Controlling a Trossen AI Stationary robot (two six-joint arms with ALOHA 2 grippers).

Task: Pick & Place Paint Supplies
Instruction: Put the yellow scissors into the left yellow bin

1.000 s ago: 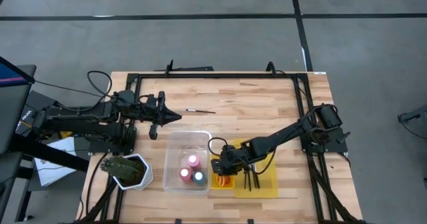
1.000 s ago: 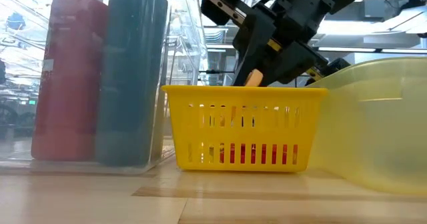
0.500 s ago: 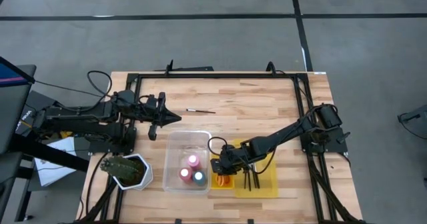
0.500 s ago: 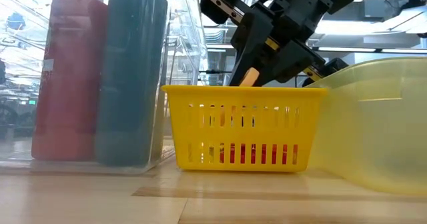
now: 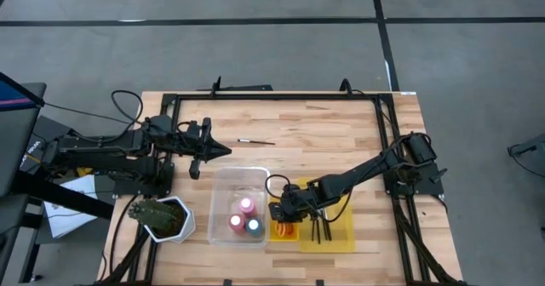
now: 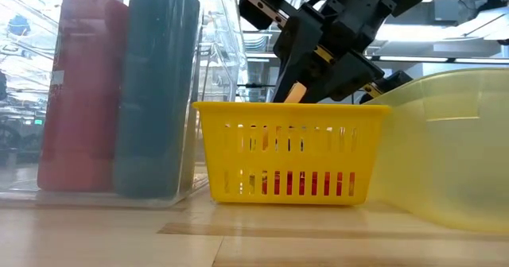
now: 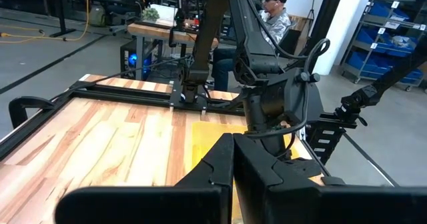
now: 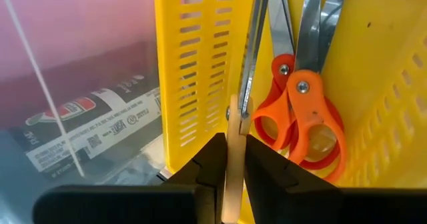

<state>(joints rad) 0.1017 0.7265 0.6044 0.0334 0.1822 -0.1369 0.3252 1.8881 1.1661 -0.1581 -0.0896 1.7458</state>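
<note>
My right gripper [image 5: 283, 208] [image 8: 232, 157] hangs over the small yellow basket [image 6: 290, 156], shut on a thin pale stick [image 6: 295, 92]. Two orange-handled scissors [image 8: 300, 117] lie in that basket. Pink [image 5: 247, 205], red [image 5: 236, 222] and dark blue [image 5: 254, 226] bottles stand in the clear bin [image 5: 238, 177]. Dark brushes [image 5: 317, 228] lie in the yellow bin [image 5: 341, 235]. One thin brush [image 5: 255, 141] lies flat on the table farther back. My left gripper [image 5: 223, 151] [image 7: 233, 151] waits shut above the table, left of that brush. My right gripper pinches the pale stick [image 8: 233, 127] between its two fingers, coming from above and slanting down. The stick lies along the fingers, tilted, and its lower end drops behind the basket's rim [image 6: 290, 106], beside the scissors. What that end rests on is hidden.
A green plant in a white pot [image 5: 157, 218] stands at the table's near left corner. A black frame [image 5: 272, 96] runs round the table. Bare wood lies across the far half. One person sits at a desk beyond the table in the left wrist view.
My right gripper, still shut on the stick, has stayed in place above the basket.
</note>
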